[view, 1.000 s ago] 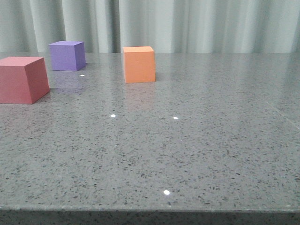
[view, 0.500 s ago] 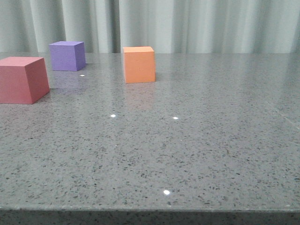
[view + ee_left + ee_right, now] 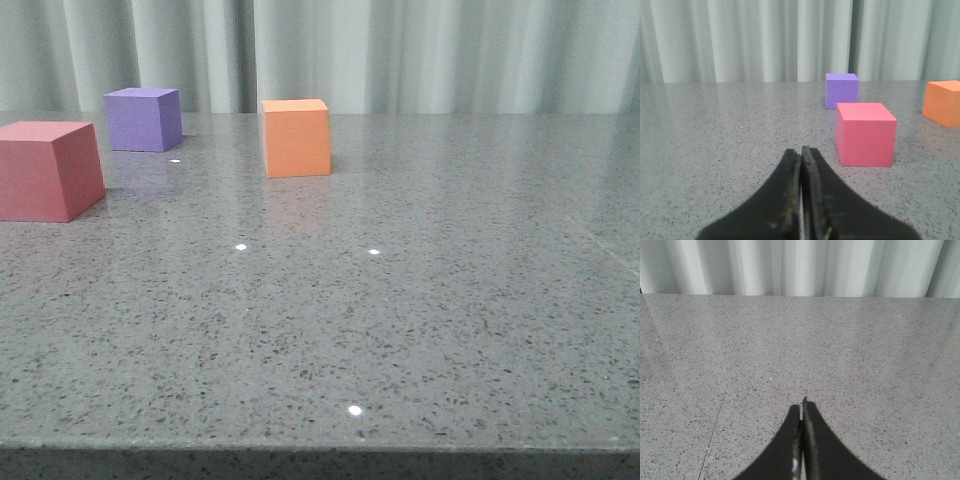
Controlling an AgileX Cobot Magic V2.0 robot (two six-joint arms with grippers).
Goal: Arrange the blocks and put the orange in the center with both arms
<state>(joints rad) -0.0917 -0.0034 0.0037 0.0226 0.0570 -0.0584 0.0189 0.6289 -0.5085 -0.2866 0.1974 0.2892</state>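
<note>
Wrist views only, left pincer (image 3: 801, 150), right pincer (image 3: 801, 402), both closed

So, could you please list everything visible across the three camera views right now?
Red matte foam-like cube: one, red, at the left edge of the front view, nearest the camera of the three.
Purple matte foam-like cube: one, purple, behind the red cube, near the curtain.
Orange matte foam-like cube: one, orange, right of the purple cube, standing apart.
Speckled grey stone table: one, grey, under all cubes.
Pleated curtain: one, pale grey-green, behind the table.
Left gripper: one, black, shut, empty, short of the red cube.
Right gripper: one, black, shut, over bare table.
</note>
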